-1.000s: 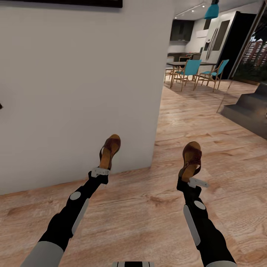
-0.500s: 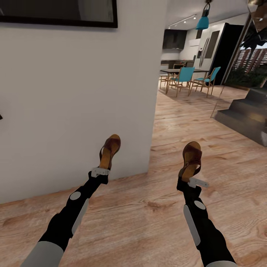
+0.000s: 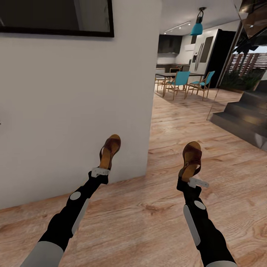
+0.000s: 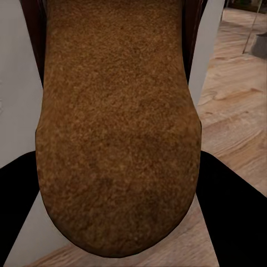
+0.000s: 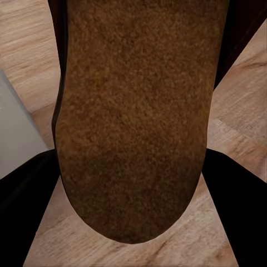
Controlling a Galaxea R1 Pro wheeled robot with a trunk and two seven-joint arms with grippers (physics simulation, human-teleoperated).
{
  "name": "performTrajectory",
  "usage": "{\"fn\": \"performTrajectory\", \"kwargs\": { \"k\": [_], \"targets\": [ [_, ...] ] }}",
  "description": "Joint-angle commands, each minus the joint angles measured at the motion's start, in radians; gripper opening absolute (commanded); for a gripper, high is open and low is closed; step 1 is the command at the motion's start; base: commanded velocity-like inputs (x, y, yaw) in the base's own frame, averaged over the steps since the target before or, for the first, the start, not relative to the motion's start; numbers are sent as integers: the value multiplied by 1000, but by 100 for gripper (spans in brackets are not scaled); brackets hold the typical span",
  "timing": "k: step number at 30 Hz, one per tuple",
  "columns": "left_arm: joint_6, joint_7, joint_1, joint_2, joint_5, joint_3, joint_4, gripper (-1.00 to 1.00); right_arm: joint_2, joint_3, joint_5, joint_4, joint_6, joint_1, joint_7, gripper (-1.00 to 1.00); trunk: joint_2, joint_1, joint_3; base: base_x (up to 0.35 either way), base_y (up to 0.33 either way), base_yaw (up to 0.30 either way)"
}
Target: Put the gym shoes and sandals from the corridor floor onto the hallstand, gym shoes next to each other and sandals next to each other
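Each arm carries one dark brown sandal above the wood-plank corridor floor (image 3: 155,211). My left gripper (image 3: 101,171) is shut on the heel of the left sandal (image 3: 109,150), which points away from me toward the white wall. My right gripper (image 3: 189,180) is shut on the heel of the right sandal (image 3: 191,157). In the left wrist view the tan insole of its sandal (image 4: 117,122) lies between the black fingers (image 4: 233,217). The right wrist view shows the other sandal's insole (image 5: 139,117) the same way. The gym shoes and the hallstand are out of view.
A white wall (image 3: 66,104) with a dark-framed picture (image 3: 55,18) stands close ahead on the left; its corner (image 3: 148,111) ends beside open floor. Dark stair steps (image 3: 241,118) rise at the right. A dining table with teal chairs (image 3: 183,81) stands far back.
The whole head view has swung to the right: the wall corner, chairs and stairs have slid leftward in the picture. Both arms hold their sandals as before.
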Motion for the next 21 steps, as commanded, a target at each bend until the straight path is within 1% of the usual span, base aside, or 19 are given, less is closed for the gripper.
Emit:
{"fn": "performTrajectory", "kwargs": {
  "k": [1, 6, 21],
  "targets": [
    [4, -2, 0, 1, 5, -1, -1, -100, 1, 0, -7, -2, 4, 0, -3, -100, 0, 0, 1, 0, 0, -13],
    [4, -2, 0, 1, 6, -1, -1, -100, 1, 0, -7, -2, 4, 0, -3, -100, 0, 0, 9, 0, 0, -4],
    [4, -2, 0, 1, 6, -1, 1, -100, 1, 0, -7, 0, 4, 0, -3, -100, -105, 57, -14, 0, 0, 0]
  ]
}}
